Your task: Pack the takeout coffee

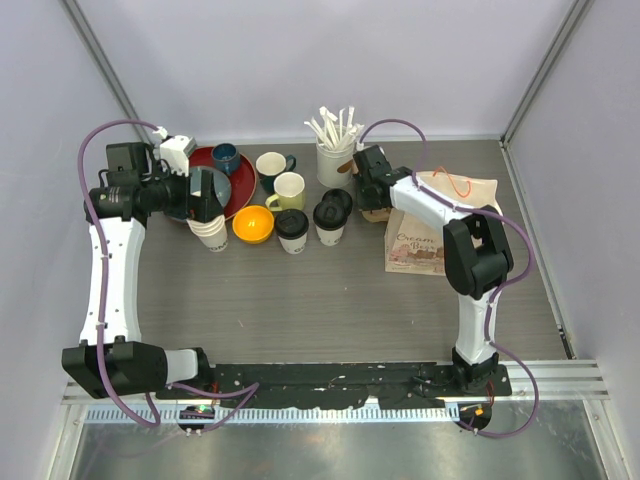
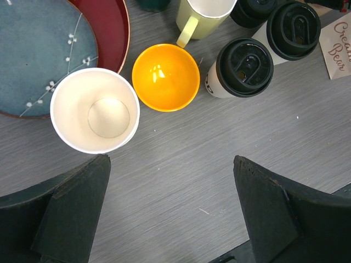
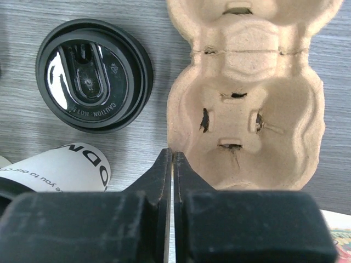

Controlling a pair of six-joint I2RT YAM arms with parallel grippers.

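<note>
Two takeout coffee cups with black lids stand mid-table: one (image 1: 292,230) (image 2: 241,68) and one (image 1: 328,222) (image 2: 292,30). A third black lid (image 1: 341,200) (image 3: 93,74) shows just behind them. A brown pulp cup carrier (image 3: 247,98) (image 1: 376,213) lies right of them. My right gripper (image 3: 173,154) (image 1: 372,192) is shut with its tips on the carrier's left rim. My left gripper (image 2: 171,164) (image 1: 205,200) is open and empty above bare table, next to a stack of lidless white cups (image 2: 94,109) (image 1: 212,235).
An orange bowl (image 1: 253,223) (image 2: 166,76) sits between the stack and the coffees. Behind are a blue plate (image 2: 33,49) on a red plate (image 1: 240,175), three mugs (image 1: 288,190), and a holder of stirrers (image 1: 335,160). A printed paper bag (image 1: 440,225) lies at right.
</note>
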